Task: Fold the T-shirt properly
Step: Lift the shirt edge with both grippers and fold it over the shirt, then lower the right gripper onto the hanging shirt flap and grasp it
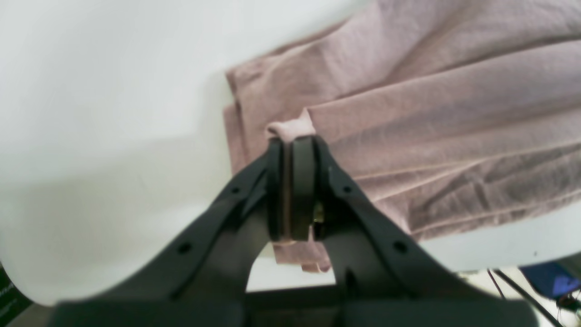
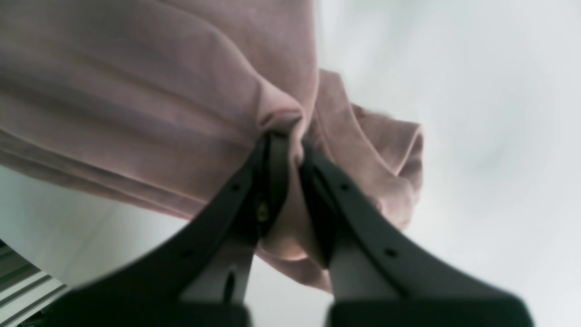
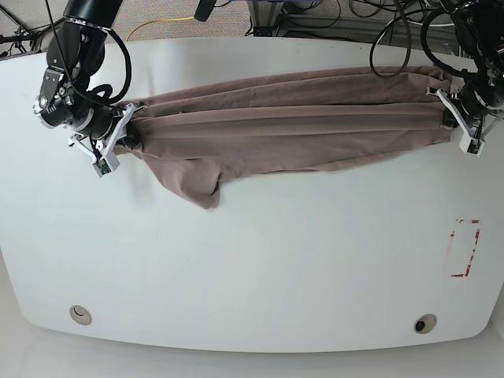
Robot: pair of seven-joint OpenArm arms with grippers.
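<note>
Mauve T-shirt point(image 3: 291, 118) stretches in a long gathered band across the far half of the white surface point(image 3: 260, 268), with one sleeve hanging nearer at its left part. Left end effector point(image 1: 292, 138) is clenched on a bunched corner at the band's right end; right end effector point(image 2: 288, 136) is clenched on the cloth at the left end.

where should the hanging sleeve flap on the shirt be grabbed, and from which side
Grip the loose flap near its pointed tip, coming from the bare table on the near side in the base view. It lies flat, spread clear of the bunched T-shirt, which both the left gripper and right gripper hold stretched, jaws shut on its ends.
</note>
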